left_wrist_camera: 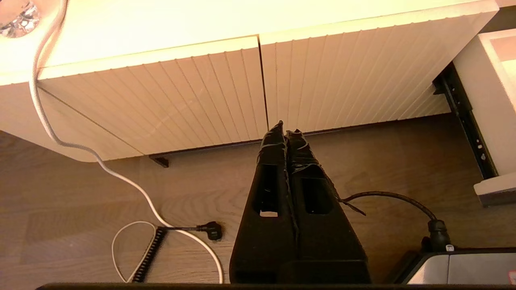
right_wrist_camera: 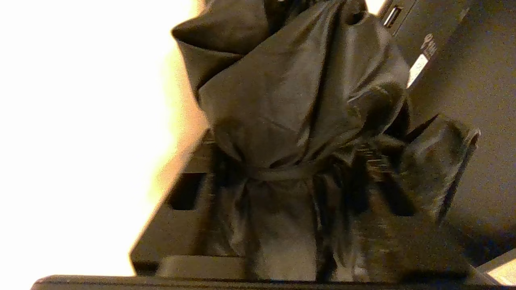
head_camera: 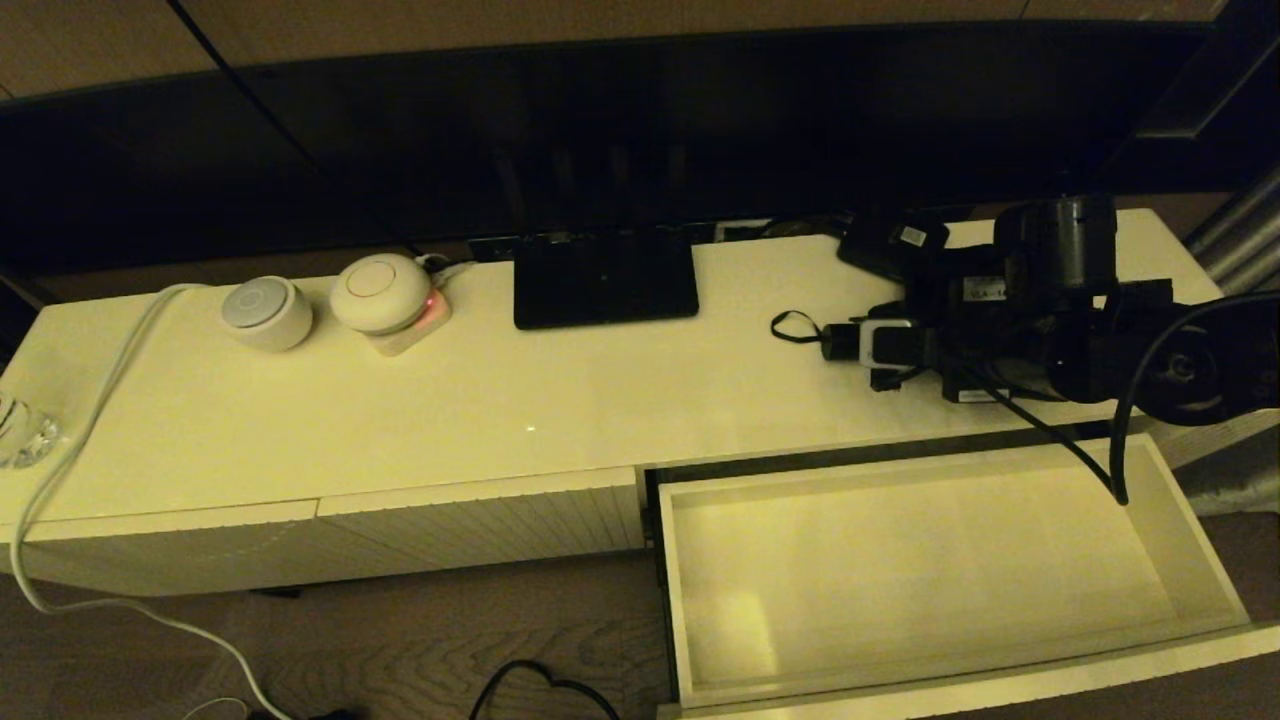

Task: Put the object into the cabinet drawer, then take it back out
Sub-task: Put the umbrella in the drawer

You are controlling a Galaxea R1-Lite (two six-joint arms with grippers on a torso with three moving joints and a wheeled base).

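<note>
The black folding umbrella [head_camera: 845,340] lies on the cabinet top at the right, its short handle and thin wrist loop [head_camera: 793,326] pointing left; my right arm covers most of its canopy. In the right wrist view the loose canopy [right_wrist_camera: 298,100] fills the gap between the fingers, and my right gripper [right_wrist_camera: 290,161] is shut on it. The cream drawer [head_camera: 900,570] stands pulled out below, its pale interior bare. My left gripper [left_wrist_camera: 287,133] hangs shut and holds nothing, low in front of the closed ribbed panels [left_wrist_camera: 193,92].
A flat black stand base [head_camera: 605,275] sits at the back centre. A small black box with a white label [head_camera: 893,240] lies behind the right arm. Two round white devices [head_camera: 267,312] [head_camera: 382,292] and a white cable [head_camera: 90,400] occupy the left side.
</note>
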